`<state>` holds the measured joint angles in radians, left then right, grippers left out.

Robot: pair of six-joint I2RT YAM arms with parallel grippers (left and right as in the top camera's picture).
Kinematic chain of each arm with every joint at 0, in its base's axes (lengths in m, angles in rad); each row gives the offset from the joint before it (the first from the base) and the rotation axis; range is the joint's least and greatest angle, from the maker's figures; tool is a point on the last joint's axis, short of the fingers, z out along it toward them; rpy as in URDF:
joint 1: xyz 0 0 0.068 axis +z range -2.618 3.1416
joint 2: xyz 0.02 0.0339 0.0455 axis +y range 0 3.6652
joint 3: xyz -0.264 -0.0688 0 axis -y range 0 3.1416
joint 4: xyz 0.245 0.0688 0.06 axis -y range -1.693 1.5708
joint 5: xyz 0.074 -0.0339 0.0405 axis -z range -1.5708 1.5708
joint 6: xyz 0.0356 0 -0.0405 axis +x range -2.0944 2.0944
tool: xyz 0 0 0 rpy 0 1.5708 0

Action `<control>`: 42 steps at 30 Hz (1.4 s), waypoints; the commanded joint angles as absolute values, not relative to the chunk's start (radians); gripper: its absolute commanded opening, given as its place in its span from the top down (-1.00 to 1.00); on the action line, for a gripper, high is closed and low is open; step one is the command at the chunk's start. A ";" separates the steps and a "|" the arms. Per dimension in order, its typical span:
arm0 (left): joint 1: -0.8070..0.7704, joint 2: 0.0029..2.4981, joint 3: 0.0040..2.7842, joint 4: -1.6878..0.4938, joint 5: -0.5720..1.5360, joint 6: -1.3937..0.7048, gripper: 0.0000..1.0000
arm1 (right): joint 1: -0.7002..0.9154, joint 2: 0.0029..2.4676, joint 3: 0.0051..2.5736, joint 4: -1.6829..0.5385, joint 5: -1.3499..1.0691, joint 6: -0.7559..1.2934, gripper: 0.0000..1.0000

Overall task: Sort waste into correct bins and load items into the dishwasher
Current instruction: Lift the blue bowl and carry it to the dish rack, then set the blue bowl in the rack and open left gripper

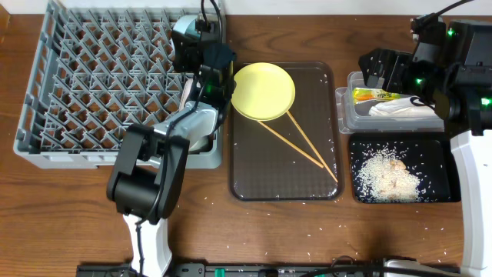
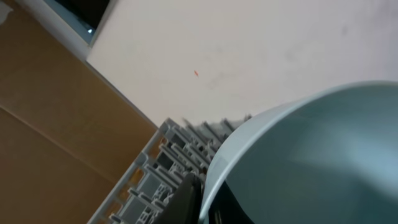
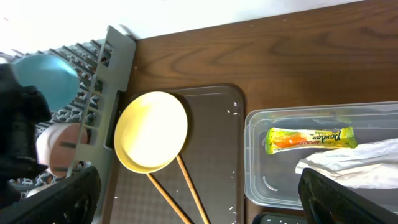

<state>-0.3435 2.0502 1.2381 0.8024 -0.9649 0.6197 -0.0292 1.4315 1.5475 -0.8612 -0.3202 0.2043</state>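
- Loading of rack [image 1: 31,108] in hand, by the look of things.
- Left gripper [image 1: 200,50] clamped on rim of blue bowl [image 2: 311,149], bowl held tilted above far right part of rack, clear of the pegs.
- Right gripper [image 3: 208,198] spread wide, holding nothing, hanging over far right of table beside clear tub [image 3: 249,162].
- Sachet [image 3: 309,138] and napkin [image 3: 354,165] lying inside clear tub, touching or nearly so.
- Rice [image 1: 388,177] heaped in black tub [image 1: 361,150], just near of the clear one; stray grains scattered over table and tray [image 1: 307,181]. Waste sorting mostly done, judging by that.
- Plate [image 1: 263,91] resting in far left corner of tray, not yet loaded; chopsticks [image 1: 307,146] running from its near edge toward near right of tray.
- Pale round thing [image 3: 53,146] low in rack by its right wall, under the bowl; cannot tell whether bowl or cup.
- Next move, as a judgement: lower bowl into a free row of pegs, tilted so pegs brace it, well off the pale thing, then release.
- After that, likely the plate: thin and flat on the tray, so calling for a pinch at its edge nearest the rack.
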 commanded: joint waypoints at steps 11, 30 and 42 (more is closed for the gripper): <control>-0.295 2.084 1.249 0.821 -0.961 0.583 0.85 | -0.025 1.434 1.550 -0.861 -0.318 0.201 -0.98; -0.274 2.092 1.248 0.733 -0.925 0.510 0.86 | -0.025 1.434 1.550 -0.861 -0.318 0.201 -0.99; -0.306 2.092 1.248 0.577 -0.926 0.495 0.75 | -0.025 1.434 1.550 -0.861 -0.318 0.201 -0.99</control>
<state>-0.3004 2.0747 1.2385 0.5880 -0.9237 0.5121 -0.0292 1.4315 1.5475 -0.8612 -0.3202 0.2039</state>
